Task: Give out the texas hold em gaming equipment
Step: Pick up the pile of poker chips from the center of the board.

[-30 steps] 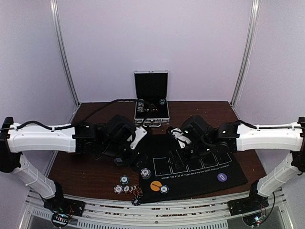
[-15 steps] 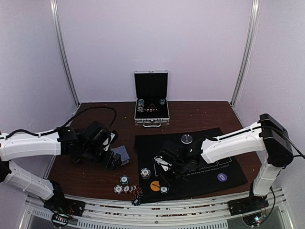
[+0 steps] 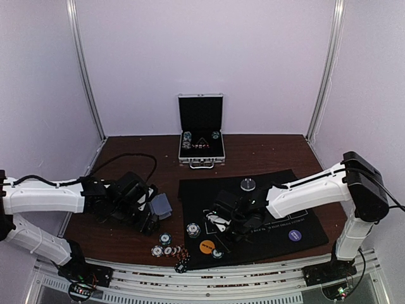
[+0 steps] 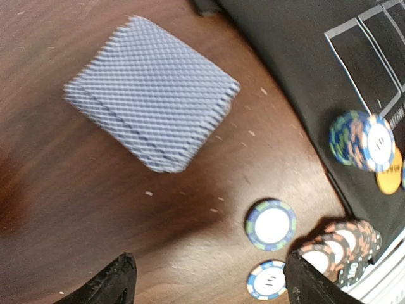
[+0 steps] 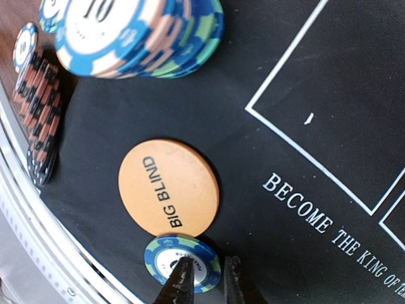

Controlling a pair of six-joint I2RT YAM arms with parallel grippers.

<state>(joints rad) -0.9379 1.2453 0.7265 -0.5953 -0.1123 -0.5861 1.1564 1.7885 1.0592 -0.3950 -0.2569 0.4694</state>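
As both arms had come down from above the middle of the desk point(image 3: 272, 149), the top view showed the left claw point(image 3: 150, 219) low beside the deck of playing cards point(image 3: 161, 206) on the bare wood. The right claw point(image 3: 219, 223) was down on the black mat point(image 3: 196, 190), so I judged that the sharing out was only starting. The open silver case point(image 3: 201, 142) stood well apart at the far edge.

In the left wrist view the deck lay free ahead of the fingers point(image 4: 107, 288). These stood wide apart and held nothing, with loose poker chips point(image 4: 271, 225) nearby.

In the right wrist view the fingers point(image 5: 179, 282) had drawn almost together. One tip was over the rim of a blue chip point(image 5: 183, 259), just beside the orange BIG BLIND disc point(image 5: 168, 188). Whether the chip was pinched, I could not tell.
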